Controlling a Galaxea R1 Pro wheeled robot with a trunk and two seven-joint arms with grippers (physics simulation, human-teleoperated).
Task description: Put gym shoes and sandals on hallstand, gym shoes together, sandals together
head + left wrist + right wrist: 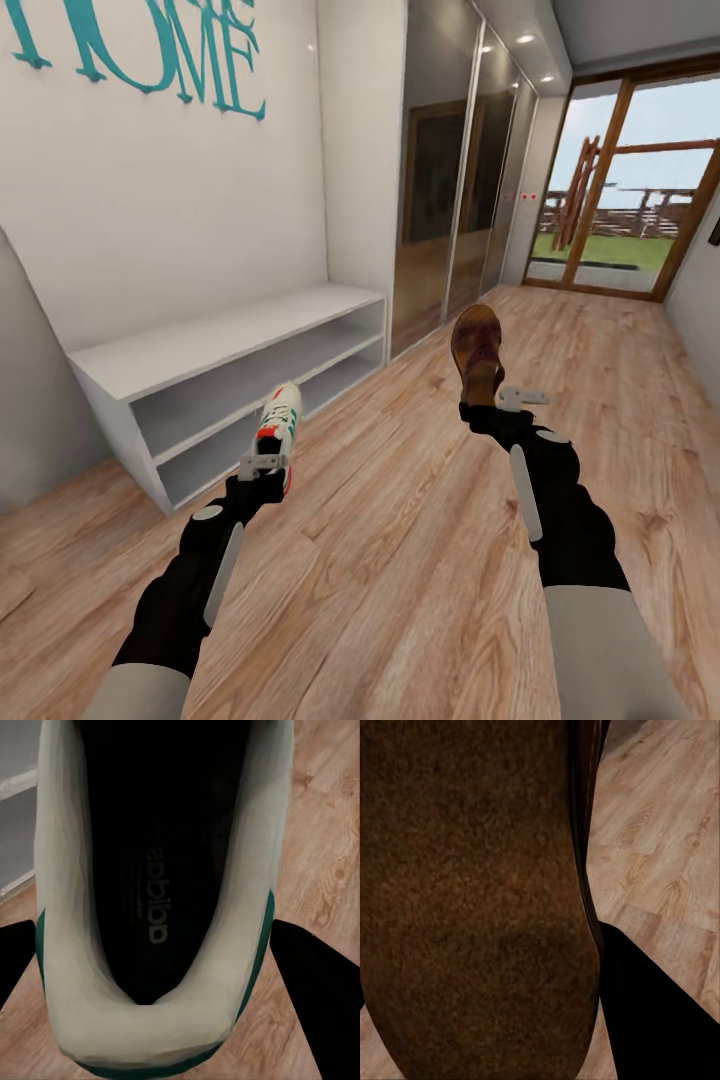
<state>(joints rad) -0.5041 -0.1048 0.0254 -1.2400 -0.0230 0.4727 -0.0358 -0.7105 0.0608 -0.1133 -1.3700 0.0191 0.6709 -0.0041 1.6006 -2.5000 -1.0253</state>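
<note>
Left end effector [268, 470] pinching gym shoe [280, 420] at the heel, toe pointing forward, held clear of the corridor floor [400, 560], just in front of a low white two-shelf unit [230, 345] against the wall. Left wrist view: fingers [315, 990] flanking the heel collar, insole visible. Right end effector [500, 405] pinching sandal [477, 350] at its heel end, toe up and forward, also off the floor, over mid-corridor. Right wrist view: brown footbed close, one dark finger [652, 1012] beside it.

Handling, judged: sneaker light, collar soft and compressible, so heel grip likely to pivot under swing. Sandal stiffer, smooth leather, likely slippery; heel block the firmest hold. Unit lacks upper shelves; still probably the hallstand.
</note>
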